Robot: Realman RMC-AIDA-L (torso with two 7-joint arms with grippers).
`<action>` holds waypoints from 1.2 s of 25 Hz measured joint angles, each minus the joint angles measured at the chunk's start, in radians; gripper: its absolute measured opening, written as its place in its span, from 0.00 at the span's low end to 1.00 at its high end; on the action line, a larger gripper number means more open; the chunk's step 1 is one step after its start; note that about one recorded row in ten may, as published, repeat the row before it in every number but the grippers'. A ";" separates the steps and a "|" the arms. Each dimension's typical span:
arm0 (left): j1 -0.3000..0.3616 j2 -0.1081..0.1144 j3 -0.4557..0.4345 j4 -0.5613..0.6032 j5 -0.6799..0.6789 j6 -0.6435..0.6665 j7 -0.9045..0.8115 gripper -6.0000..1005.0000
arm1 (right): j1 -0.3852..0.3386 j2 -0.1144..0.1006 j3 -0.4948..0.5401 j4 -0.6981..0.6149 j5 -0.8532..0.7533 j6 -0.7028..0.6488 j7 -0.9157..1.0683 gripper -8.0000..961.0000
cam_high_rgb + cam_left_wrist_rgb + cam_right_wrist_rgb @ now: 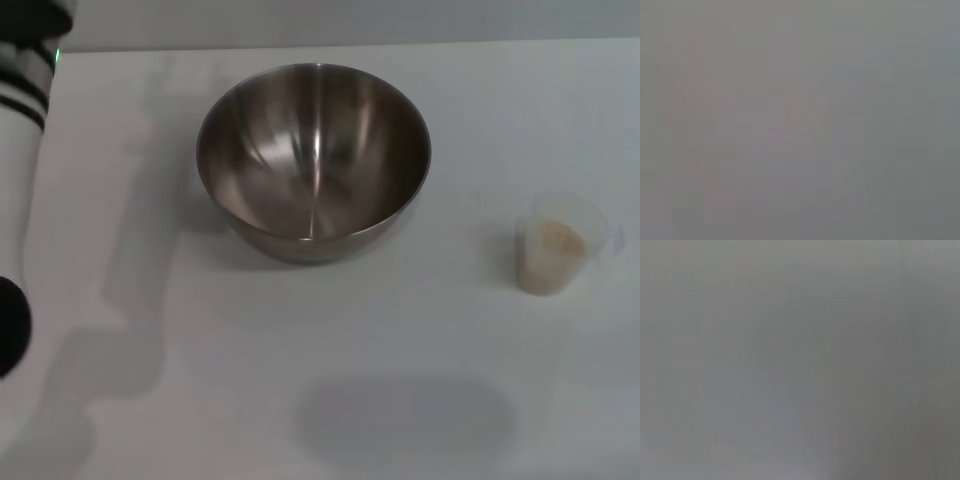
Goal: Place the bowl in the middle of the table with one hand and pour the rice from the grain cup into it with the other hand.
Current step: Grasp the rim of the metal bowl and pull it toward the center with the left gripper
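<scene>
1. Bowl (314,160): one. Stainless steel, round, deep curved sides, standing upright and open to the top on the table (420,400). It sits near the middle of the surface, slightly toward the far edge. The interior shows only reflections; no contents are visible.
2. Grain cup (560,245): one. Small, translucent plastic, upright, on the robot's right side of the table, well apart from the bowl and nearer than it. Its thin clear wall is hard to trace against the white surface.
3. Rice (556,250): one pale cream mass, all of it inside the grain cup. No loose grains can be made out on the table or in the bowl.
4. Table: one. Plain white flat top, carrying both items; soft grey shadows lie on its left side and near front.
5. Left arm (22,130): one, seen only in part at the left edge of the head view, white casing with dark bands, cut off by the frame. It touches neither the bowl nor the cup.
6. Left gripper: not seen in any view; the stance of its jaws cannot be told.
7. Right arm and right gripper: not seen in any view; jaw stance cannot be told.
8. Left wrist view and right wrist view: each shows a uniform grey field, with nothing identifiable.
</scene>
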 joint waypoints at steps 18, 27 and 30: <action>0.009 0.012 0.010 0.099 0.338 -0.057 -0.987 0.72 | -0.001 0.000 0.000 0.000 0.000 0.000 -0.001 0.85; -0.022 0.004 -0.021 0.067 0.515 -0.194 -0.879 0.72 | -0.004 0.000 0.000 0.000 0.000 0.000 -0.001 0.85; -0.045 -0.001 -0.076 -0.005 0.517 -0.421 -0.728 0.72 | -0.004 0.000 0.000 0.000 0.000 -0.001 -0.002 0.85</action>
